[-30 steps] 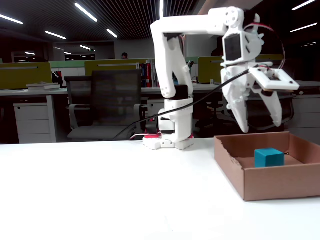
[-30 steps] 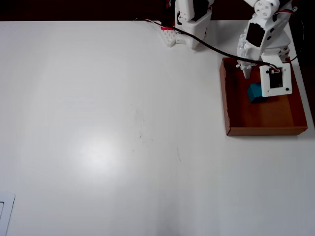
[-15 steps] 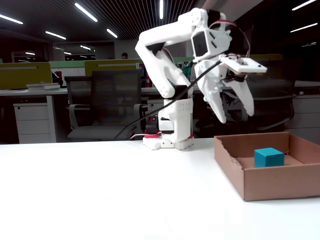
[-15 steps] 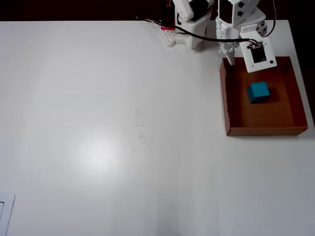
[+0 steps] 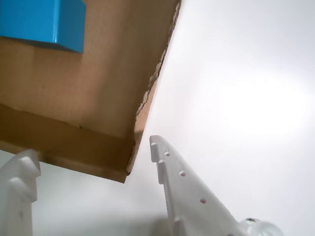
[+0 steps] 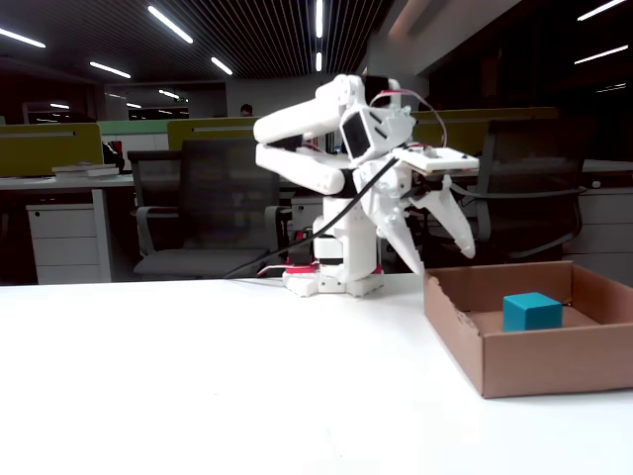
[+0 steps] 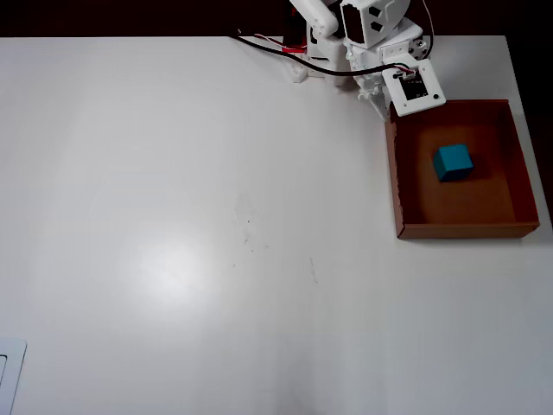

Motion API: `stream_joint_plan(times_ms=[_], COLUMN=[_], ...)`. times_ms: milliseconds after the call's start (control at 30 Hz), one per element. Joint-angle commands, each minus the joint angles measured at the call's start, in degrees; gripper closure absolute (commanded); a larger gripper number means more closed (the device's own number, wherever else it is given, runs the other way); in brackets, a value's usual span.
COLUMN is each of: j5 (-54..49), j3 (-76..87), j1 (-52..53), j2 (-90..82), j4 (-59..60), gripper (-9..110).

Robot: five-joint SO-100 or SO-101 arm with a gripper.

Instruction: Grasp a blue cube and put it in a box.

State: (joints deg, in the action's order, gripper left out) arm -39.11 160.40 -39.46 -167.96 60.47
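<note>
Office desks, dark chairs and ceiling strip lights fill the background behind a broad, glossy white surface that is bare across most of its span. At its far right in the overhead view sits the shallow brown corrugated-cardboard tray box, low-walled, with a torn, ragged rim showing plainly in the wrist view. The small teal-blue cube lies flat on the box floor, toward the back half and apart from every wall; the fixed view shows it upright inside, its top just above the front wall. So the cube is already where the task wants it, and nothing holds it. The white plastic arm is folded back over its base at the rear edge of the surface, its black cable looping down beside it. Its gripper hangs outside the box, near the back left corner, with the fingers spread wide and pointing down at empty air, nothing between them. That spread fits a release already made: the open fingers are clear of the cardboard, so lifting away would not drag the box or disturb the cube. By the look of it, the placing is done and only a return to rest remains.
</note>
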Motion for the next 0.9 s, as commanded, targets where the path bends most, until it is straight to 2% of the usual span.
stream_joint_plan(times_ms=[0, 533, 867], j5=[-0.18, 0.44, 0.53], j3=[2.9, 9.58, 9.67], j1=[0.09, -1.41, -2.99], j2=[-4.92, -17.14, -17.58], j4=[-2.46, -8.17, -10.81], gripper=[74, 76, 76])
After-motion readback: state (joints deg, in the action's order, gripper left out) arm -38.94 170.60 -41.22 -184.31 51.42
